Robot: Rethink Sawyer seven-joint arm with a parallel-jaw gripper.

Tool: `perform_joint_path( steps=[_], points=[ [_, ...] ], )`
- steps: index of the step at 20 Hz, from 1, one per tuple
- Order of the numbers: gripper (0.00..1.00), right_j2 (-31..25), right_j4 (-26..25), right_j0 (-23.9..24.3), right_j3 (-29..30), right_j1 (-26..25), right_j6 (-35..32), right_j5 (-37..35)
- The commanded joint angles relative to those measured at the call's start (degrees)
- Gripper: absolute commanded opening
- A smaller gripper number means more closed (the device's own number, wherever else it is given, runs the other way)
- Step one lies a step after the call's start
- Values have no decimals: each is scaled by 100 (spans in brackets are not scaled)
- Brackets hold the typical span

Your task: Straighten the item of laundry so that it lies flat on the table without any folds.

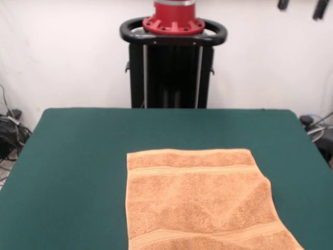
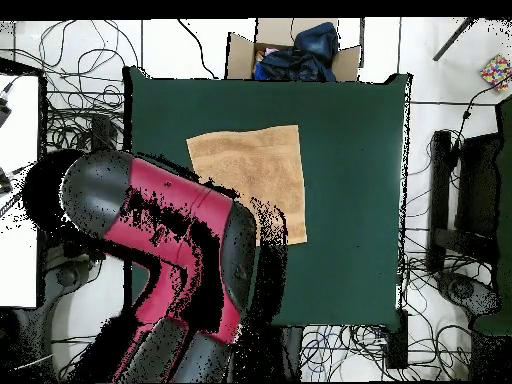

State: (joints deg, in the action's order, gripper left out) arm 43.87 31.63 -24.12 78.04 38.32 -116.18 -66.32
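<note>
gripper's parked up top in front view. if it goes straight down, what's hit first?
Probably bare table near its far corner at the picture's right, not the towel, which lies nearer the camera. Only the tips of the gripper show, so depth is unclear.

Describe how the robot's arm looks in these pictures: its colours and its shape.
In the overhead view the arm is thick and rounded, with crimson red shells between black, capsule-shaped joint housings. In the front view only the red ribbed base shows, on a black pedestal with a black ring handle. I see no cables or markings on the arm. The gripper's tips appear at the top right of the front view.
</note>
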Motion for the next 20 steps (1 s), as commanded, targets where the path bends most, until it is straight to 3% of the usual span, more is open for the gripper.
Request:
perform_joint_path(
  steps=[1,7,20],
  points=[
    [100,133,-666,167,248,210,-1124,-429],
    [100,-157,-713,313,1009,499,-853,592],
    [100,-687,-914,713,1963,879,-226,1770]
  ],
)
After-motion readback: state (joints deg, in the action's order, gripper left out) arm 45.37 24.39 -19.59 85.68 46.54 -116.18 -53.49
